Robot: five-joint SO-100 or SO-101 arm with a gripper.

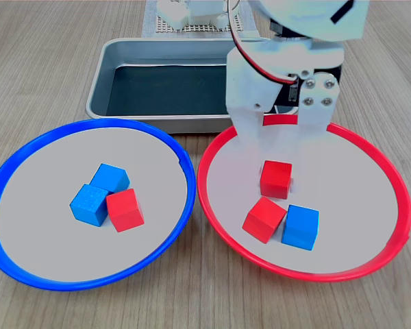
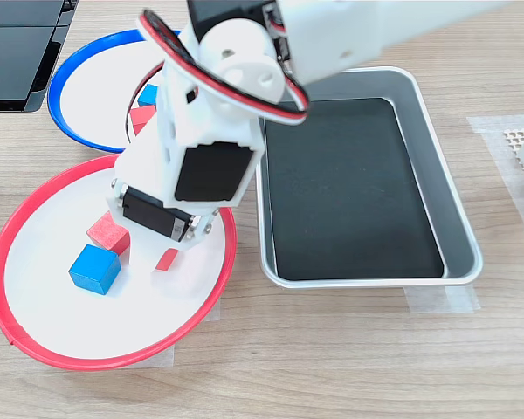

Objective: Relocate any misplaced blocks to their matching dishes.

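While the gripper (image 1: 279, 133) hangs over the far side of the red-rimmed dish (image 1: 397, 188), fingers down around a red cube (image 1: 275, 178), the misplaced blue cube (image 1: 301, 226) sits nearer the dish's front rim, toward the camera from those fingers.

Table (image 1: 48, 75): light wood grain, seen in both exterior views.
Blue dish (image 1: 27, 274): rests on the table at the first exterior view's left.
Red dish (image 1: 390, 253): rests just beside the blue dish, on the first exterior view's right; rims near, contact unclear.
Tray (image 1: 106, 62): metal, black bottom, behind both dishes.
Tape (image 2: 437, 299): clear strips on the table near the tray corner.
Black panel (image 2: 13, 52): at the second exterior view's top left.
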